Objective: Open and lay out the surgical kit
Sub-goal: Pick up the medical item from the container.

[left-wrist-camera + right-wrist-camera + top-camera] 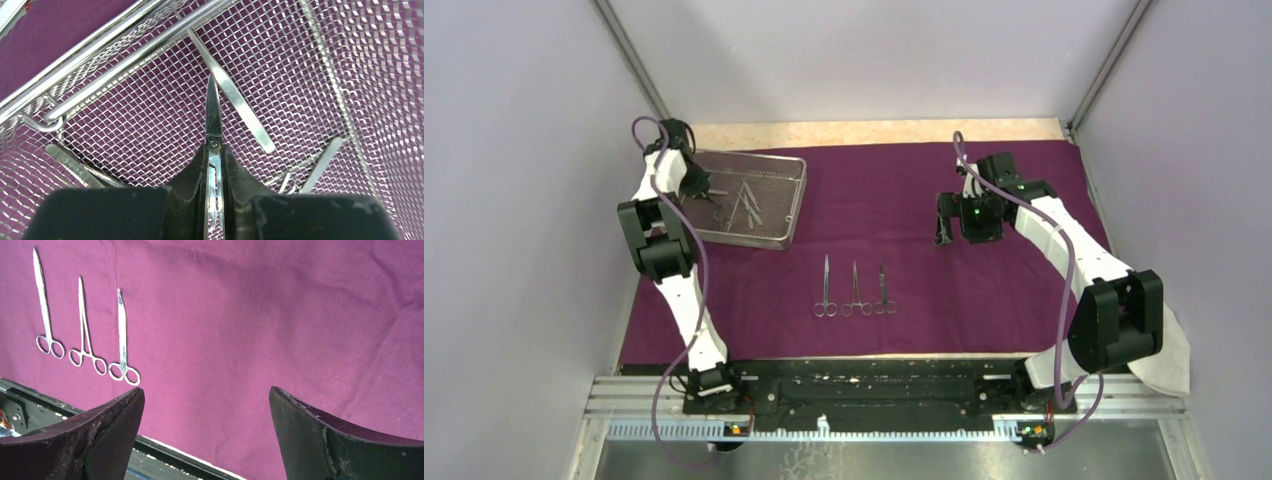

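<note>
The dark purple cloth wrap (984,290) lies spread flat over the table. The silver wire-mesh tray (801,192) sits on its far left corner with several steel instruments inside. My left gripper (696,186) is down in the tray. In the left wrist view it (214,150) is shut on a pair of scissors (213,107), whose blades point away over the mesh (125,115). Flat tweezers (235,95) lie just beside the blades. Three scissor-like instruments (855,290) lie in a row on the cloth, rings toward me. My right gripper (948,218) hovers open over bare cloth (260,315), right of that row (82,325).
More instruments lie on the tray floor at the lower left (75,165) and lower right (322,160) of my left fingers. The tray's rail and handle (100,35) run close on the left. A white cloth (1169,355) hangs by the right arm's base. Grey walls enclose the table.
</note>
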Tool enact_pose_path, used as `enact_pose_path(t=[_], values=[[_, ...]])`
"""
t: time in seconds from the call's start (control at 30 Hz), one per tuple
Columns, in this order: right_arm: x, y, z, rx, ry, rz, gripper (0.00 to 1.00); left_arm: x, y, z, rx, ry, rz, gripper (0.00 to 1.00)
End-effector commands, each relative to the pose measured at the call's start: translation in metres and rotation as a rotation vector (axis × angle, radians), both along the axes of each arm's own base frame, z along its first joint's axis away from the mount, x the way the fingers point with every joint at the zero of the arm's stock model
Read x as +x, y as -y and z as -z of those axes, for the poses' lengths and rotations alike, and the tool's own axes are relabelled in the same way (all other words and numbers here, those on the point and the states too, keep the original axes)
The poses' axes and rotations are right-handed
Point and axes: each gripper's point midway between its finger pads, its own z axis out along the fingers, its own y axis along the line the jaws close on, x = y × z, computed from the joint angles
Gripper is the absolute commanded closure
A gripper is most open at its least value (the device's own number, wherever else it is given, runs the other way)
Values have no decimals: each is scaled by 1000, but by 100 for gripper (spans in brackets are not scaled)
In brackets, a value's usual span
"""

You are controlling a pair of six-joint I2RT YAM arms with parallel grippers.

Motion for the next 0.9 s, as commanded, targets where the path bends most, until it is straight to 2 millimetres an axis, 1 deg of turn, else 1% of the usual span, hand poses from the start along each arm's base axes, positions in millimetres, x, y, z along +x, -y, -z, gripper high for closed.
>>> enact_pose_path(t=[0.0, 0.13, 0.33, 0.5, 0.67, 0.73, 0.77, 0.87], values=[[5, -4, -16, 22, 69, -9, 6, 8, 4, -52, -7, 125, 18, 100], [4, -8, -20, 27, 78, -19, 6, 11, 13, -64, -41, 168, 38, 100], [2, -15, -27, 32, 98, -39, 6, 4, 23, -85, -65, 221, 70, 100], [0, -21, -33, 43, 117, -52, 5, -5, 50, -109, -156, 299, 149, 100], [-4, -27, -43, 75, 137, -57, 5, -21, 72, -136, -216, 378, 212, 100], [-8, -29, -45, 95, 138, -59, 5, -29, 86, -147, -261, 418, 252, 100], [-9, -31, -47, 107, 141, -62, 5, -34, 96, -148, -291, 433, 278, 100], [-14, -38, -52, 154, 141, -78, 5, -45, 125, -164, -370, 502, 369, 100]])
